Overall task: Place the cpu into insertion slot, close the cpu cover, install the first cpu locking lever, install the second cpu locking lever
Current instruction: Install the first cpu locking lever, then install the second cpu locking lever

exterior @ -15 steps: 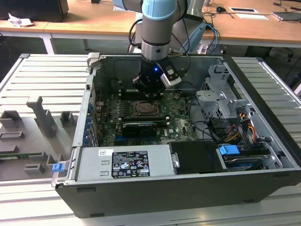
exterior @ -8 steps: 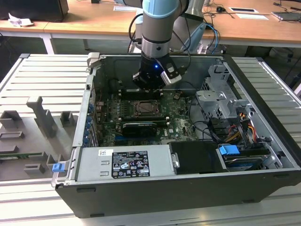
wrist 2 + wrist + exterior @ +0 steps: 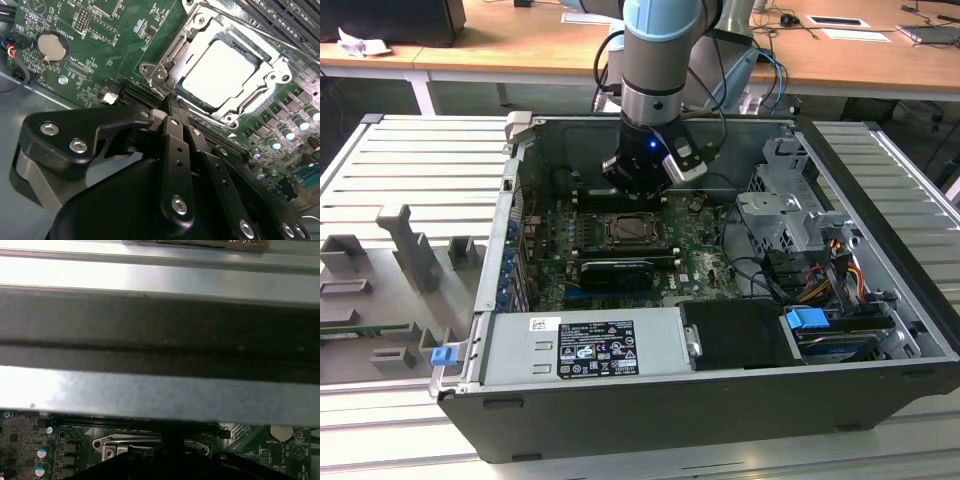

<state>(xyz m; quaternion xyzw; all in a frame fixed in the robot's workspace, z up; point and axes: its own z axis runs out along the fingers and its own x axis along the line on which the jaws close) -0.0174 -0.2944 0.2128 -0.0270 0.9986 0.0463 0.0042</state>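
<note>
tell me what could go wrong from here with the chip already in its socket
The hand sits with its fingers closed together right at the corner of the metal cover that frames the chip. A small sideways slip could scrape the green board or the long black slots just beside the fingertips. Pushing off-centre might also load the cover unevenly over the chip. The round battery lies farther off and looks less exposed.

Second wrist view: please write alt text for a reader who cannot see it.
The cpu sits in the insertion slot, framed by the closed cpu cover on a green motherboard. The black gripper, fingers together, reaches the socket's corner.
</note>
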